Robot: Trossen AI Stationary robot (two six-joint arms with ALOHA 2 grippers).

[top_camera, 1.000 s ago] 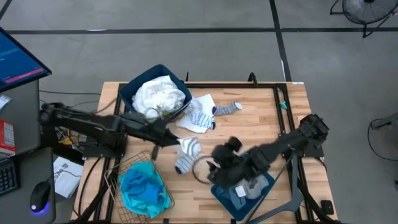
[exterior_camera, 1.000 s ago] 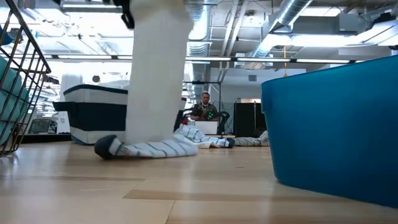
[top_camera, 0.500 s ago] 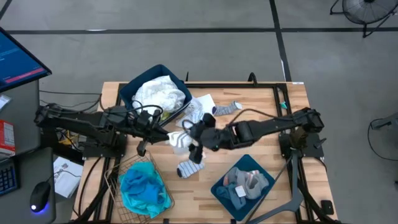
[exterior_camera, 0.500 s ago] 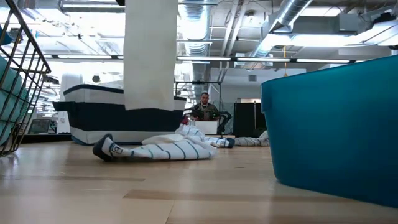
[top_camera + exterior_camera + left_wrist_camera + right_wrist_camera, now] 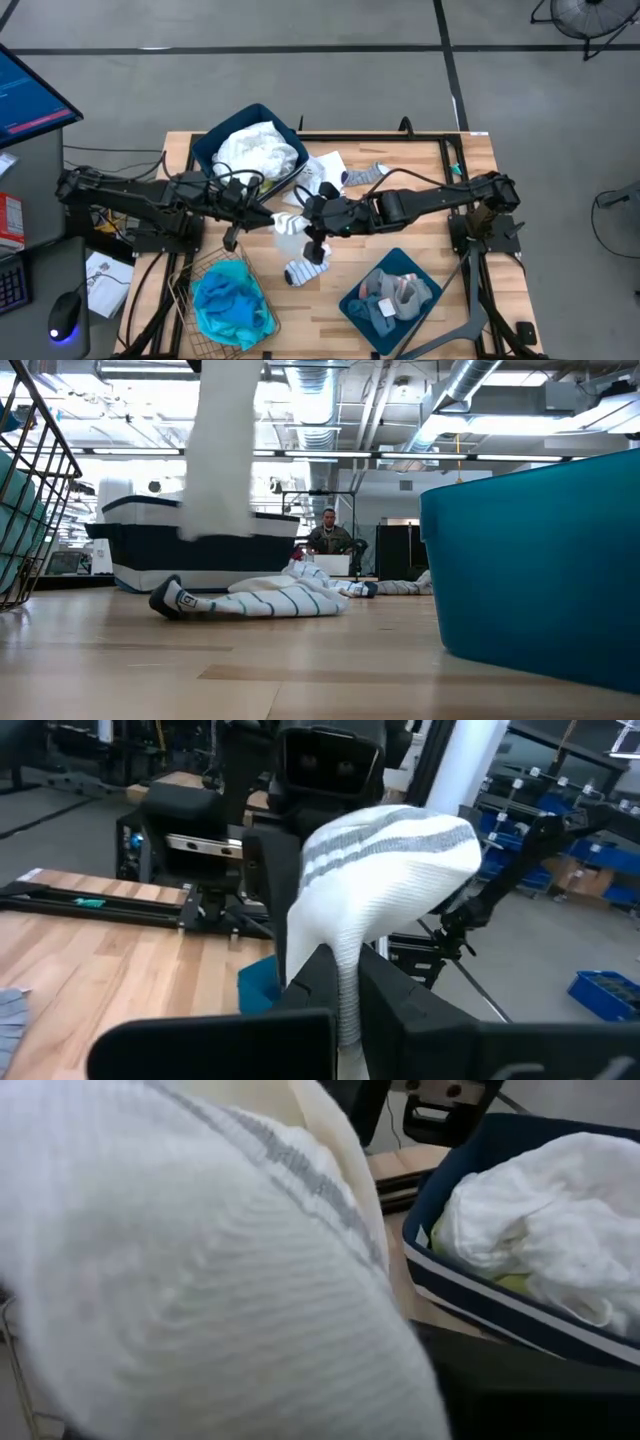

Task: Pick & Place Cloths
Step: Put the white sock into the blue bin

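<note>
A white sock with grey stripes (image 5: 291,226) hangs above the table's middle between my two grippers; in the low view the sock (image 5: 222,460) ends well above the wood. My left gripper (image 5: 272,217) is shut on it from the left. My right gripper (image 5: 312,218) reaches in from the right and is shut against the sock's other side. A second striped sock (image 5: 305,268) lies flat on the table just nearer. More cloths (image 5: 325,180) lie flat at the far middle. My left gripper pinches a narrow gathered part of the sock (image 5: 345,975) between its two fingers, coming level from the table's left. The sock's rounded striped end (image 5: 400,840) bulges beyond the fingers. The sock is lifted clear of the table. My right gripper is shut at the sock's right side, coming at a downward slant from the table's right. The sock (image 5: 200,1280) fills its wrist view and hides the fingers, so which part they have cannot be told.
A dark blue bin (image 5: 215,140) with white cloths stands at the far left. A wire basket (image 5: 190,285) with a turquoise garment (image 5: 230,300) is at the near left. A second blue bin (image 5: 425,290) with socks sits near right. A grey sock (image 5: 366,174) lies far middle.
My right gripper has swung from over the near-right bin toward the table's left and far side, up to the hanging sock. The hanging sock has been raised, its lower end now well clear of the table, and it tilts slightly.
</note>
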